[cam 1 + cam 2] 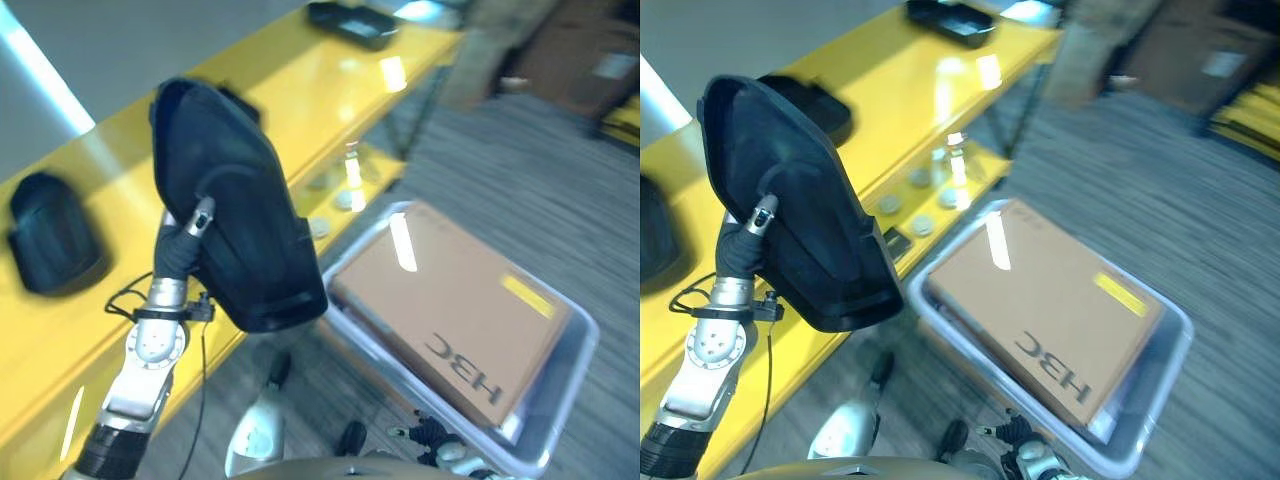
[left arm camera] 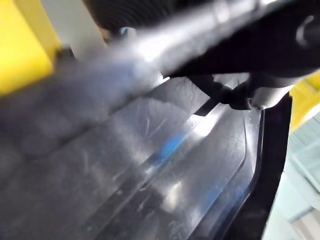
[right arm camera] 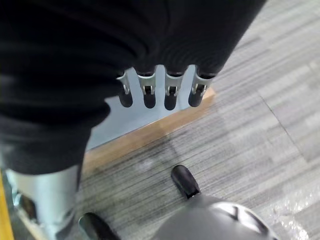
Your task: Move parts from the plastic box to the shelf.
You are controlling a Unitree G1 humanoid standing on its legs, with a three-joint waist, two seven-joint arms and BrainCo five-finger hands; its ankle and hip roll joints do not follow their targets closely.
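Cardboard box (image 1: 455, 305) in plastic box (image 1: 572, 365)

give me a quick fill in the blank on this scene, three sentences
The left hand holds a large ____ part above the shelf.
The shelf is ____ in colour.
The clear plastic box by the shelf holds a brown ____ box.

Missing words: black; yellow; cardboard

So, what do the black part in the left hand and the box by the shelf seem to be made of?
Black part: probably moulded plastic, dark and smooth, with a faint sheen in the left wrist view. Box: translucent plastic, since its walls let the brown carton, apparently cardboard, show through.
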